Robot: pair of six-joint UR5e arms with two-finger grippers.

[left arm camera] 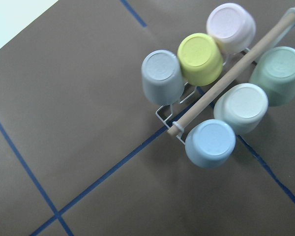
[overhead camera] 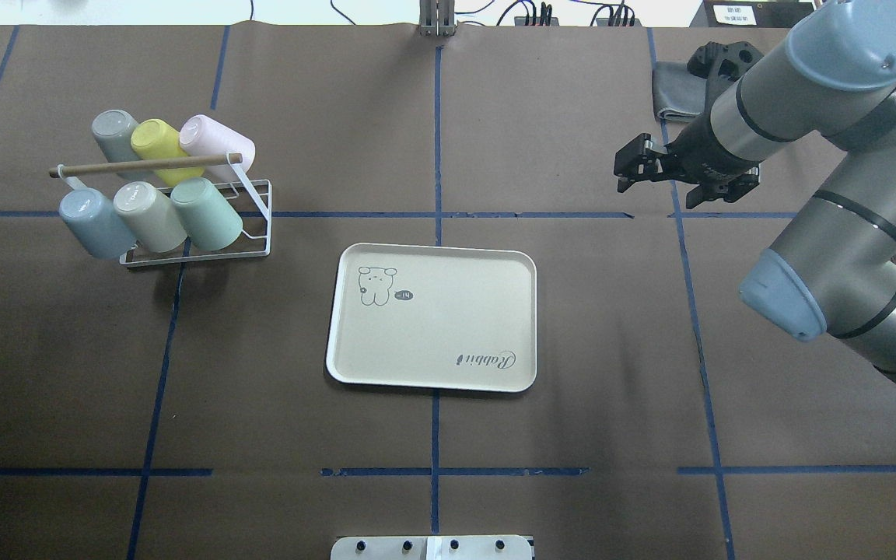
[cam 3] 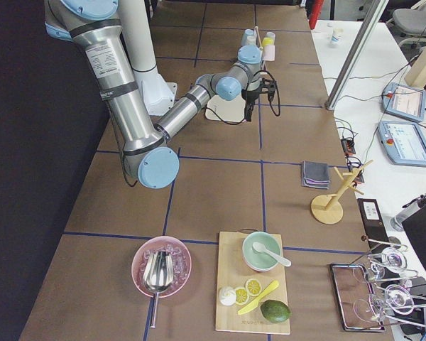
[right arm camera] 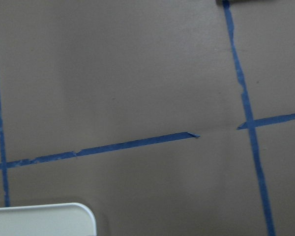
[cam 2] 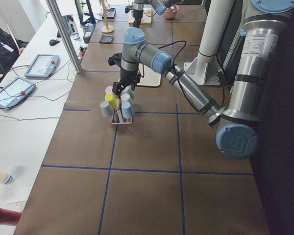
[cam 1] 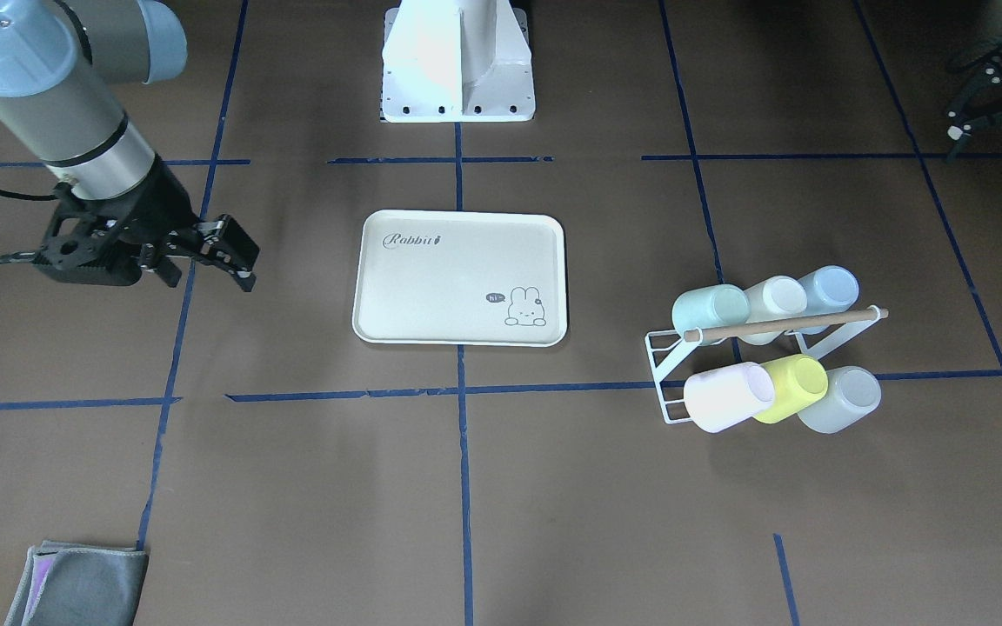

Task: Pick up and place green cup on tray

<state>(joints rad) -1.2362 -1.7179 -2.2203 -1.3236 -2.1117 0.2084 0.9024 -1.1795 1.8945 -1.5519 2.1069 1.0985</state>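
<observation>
Starting nearest the robot's base: tray (overhead camera: 448,319) lay flat on the brown table (overhead camera: 611,404), well apart from the cups. Farther out on the left, a white wire rack (overhead camera: 269,225) held six tilted cups, bottoms upward. Green cup (overhead camera: 207,214) sat in the rack's near row, at the end toward the tray, just beside a cream cup (overhead camera: 151,218). Left gripper (cam 2: 119,88) showed only in the side and front views; finger spread could not be told. Right gripper (cam 1: 212,278) hung over the table at right, fingers spread apart, holding nothing. Gray cloth (overhead camera: 670,93) lay beyond it.
</observation>
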